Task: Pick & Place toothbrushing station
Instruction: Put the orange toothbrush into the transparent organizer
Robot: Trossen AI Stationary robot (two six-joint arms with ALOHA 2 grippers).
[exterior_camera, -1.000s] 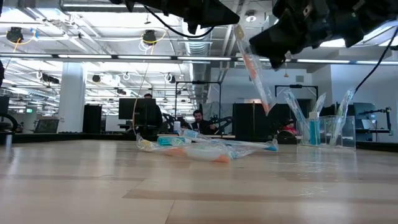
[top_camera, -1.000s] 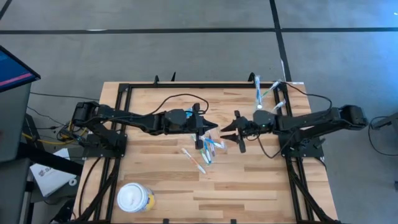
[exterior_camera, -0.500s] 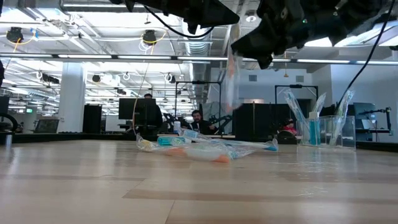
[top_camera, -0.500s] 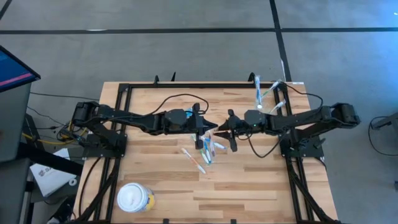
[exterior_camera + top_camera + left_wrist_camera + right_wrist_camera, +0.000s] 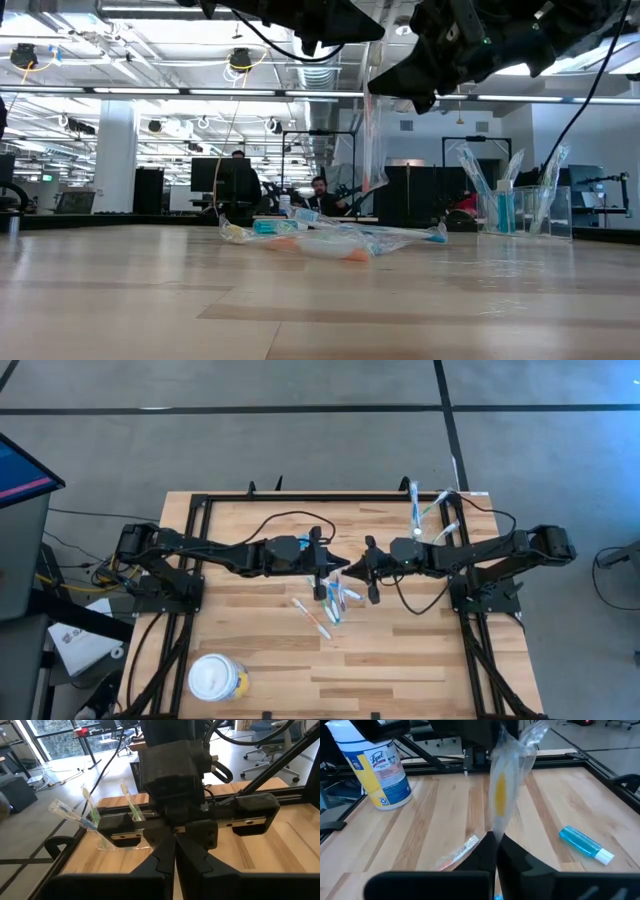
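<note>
Clear plastic wrap encloses the toothbrush point(image 5: 506, 780) clamped between the fingers of the right gripper point(image 5: 495, 851); a yellow-orange part shows through the sleeve, and the crinkled upper end rises past the fingertips. In the low view this wrapped toothbrush point(image 5: 373, 140) hangs roughly upright beneath the right gripper point(image 5: 400, 95), clear of the wooden table point(image 5: 150, 300).

Left gripper point(image 5: 328, 572) is closed, fingers shut on the upper end of the same wrapped toothbrush, raised over the table just beside the right gripper point(image 5: 362, 570).

Below and between both sets of fingers lies the pile of wrapped toothbrushes point(image 5: 330, 605), white, blue and pink. One loose wrapped brush point(image 5: 457, 852) lies just ahead of the right fingers; a small blue tube with white cap point(image 5: 585, 843) lies on its side off to one side of them.

A clear tumbler point(image 5: 117, 832) holding several upright brushes stands beyond the left fingers at the table's edge.

A yellow wipes tub point(image 5: 377, 767) reads "Lysol"; smaller print is illegible.
</note>
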